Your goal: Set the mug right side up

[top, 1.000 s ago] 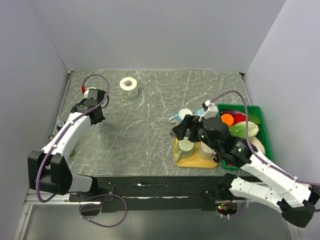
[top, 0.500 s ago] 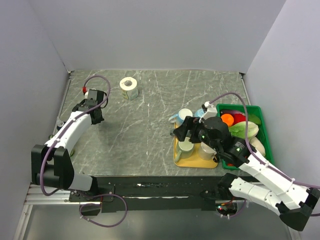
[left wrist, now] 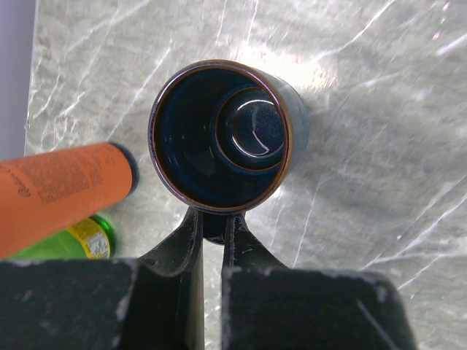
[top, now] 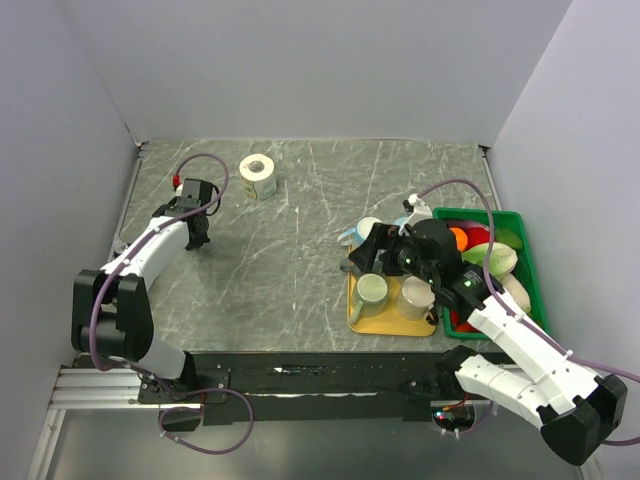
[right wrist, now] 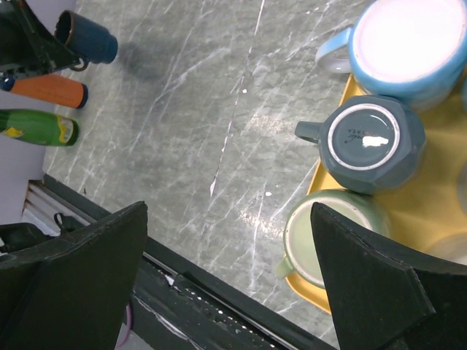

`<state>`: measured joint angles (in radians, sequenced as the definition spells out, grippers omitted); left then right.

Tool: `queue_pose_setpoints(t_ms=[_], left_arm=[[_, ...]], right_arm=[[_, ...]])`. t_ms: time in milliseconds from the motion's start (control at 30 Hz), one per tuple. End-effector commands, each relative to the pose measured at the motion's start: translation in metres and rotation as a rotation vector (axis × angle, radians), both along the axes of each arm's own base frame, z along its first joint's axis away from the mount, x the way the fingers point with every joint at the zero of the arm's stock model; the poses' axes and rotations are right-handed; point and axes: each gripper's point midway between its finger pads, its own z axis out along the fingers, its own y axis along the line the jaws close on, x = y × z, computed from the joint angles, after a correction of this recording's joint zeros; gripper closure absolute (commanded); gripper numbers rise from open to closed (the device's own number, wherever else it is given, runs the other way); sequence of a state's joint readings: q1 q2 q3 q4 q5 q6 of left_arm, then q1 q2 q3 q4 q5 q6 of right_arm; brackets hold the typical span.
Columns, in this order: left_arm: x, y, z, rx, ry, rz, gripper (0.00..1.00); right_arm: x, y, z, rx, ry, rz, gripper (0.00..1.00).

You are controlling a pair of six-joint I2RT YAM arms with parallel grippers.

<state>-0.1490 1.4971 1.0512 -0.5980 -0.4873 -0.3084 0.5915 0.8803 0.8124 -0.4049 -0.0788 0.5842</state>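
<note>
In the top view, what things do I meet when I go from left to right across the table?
left arm → tape roll → yellow tray → green bin. The cups and the right arm overlap the tray, so they are left out.

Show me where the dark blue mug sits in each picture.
Top external: far left, hidden beneath the left gripper.
Left wrist: dark blue mug, centre, mouth toward camera.
Right wrist: top-left corner.
Shared landmark: orange tube beside it, both wrist views.
</note>
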Motion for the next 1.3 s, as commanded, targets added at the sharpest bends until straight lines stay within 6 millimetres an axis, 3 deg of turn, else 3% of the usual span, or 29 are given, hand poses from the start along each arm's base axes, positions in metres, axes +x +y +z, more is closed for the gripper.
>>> queue_pose_setpoints(t_ms=[0, 367, 467, 500, 567, 600, 767, 967, 1067, 1200, 1233, 1267], left_arm=[[0.016, 0.009, 0.007, 0.029, -0.067, 0.004, 0.99], [0.013, 0.012, -0.019, 0.033, 0.025, 0.015, 0.97], [0.012, 0.012, -0.02, 0.031, 0.029, 0.018, 0.8], [0.012, 0.012, -0.02, 0.03, 0.027, 0.019, 0.67], [0.012, 0.011, -0.018, 0.024, 0.022, 0.025, 0.55], [0.012, 0.011, -0.014, 0.019, 0.013, 0.028, 0.4], [0.01, 0.001, 0.002, -0.042, -0.04, 0.016, 0.22], [0.004, -0.017, 0.049, -0.159, -0.169, -0.03, 0.08], [-0.001, -0.037, 0.068, -0.257, -0.223, -0.108, 0.02], [-0.011, -0.102, 0.095, -0.377, -0.289, -0.362, 0.04], [-0.017, -0.129, 0.099, -0.396, -0.3, -0.456, 0.04], [-0.021, -0.14, 0.106, -0.412, -0.325, -0.495, 0.04]], right_arm=[[0.005, 0.009, 0.018, 0.044, -0.059, 0.051, 0.02], [0.002, 0.005, 0.026, 0.078, -0.077, 0.037, 0.02], [0.0, 0.003, 0.026, 0.081, -0.078, 0.034, 0.02], [-0.001, 0.002, 0.027, 0.081, -0.076, 0.032, 0.02], [-0.003, -0.001, 0.025, 0.072, -0.067, 0.023, 0.01], [-0.003, -0.002, 0.026, 0.073, -0.064, 0.017, 0.0], [-0.006, -0.018, 0.012, 0.01, 0.005, -0.059, 0.0], [-0.014, -0.043, -0.01, -0.1, 0.107, -0.158, 0.0], [-0.021, -0.05, -0.024, -0.134, 0.149, -0.18, 0.0], [-0.03, -0.047, -0.034, -0.1, 0.159, -0.208, 0.0], [-0.031, -0.045, -0.038, -0.111, 0.17, -0.206, 0.0], [-0.035, -0.037, -0.041, -0.126, 0.196, -0.195, 0.0]])
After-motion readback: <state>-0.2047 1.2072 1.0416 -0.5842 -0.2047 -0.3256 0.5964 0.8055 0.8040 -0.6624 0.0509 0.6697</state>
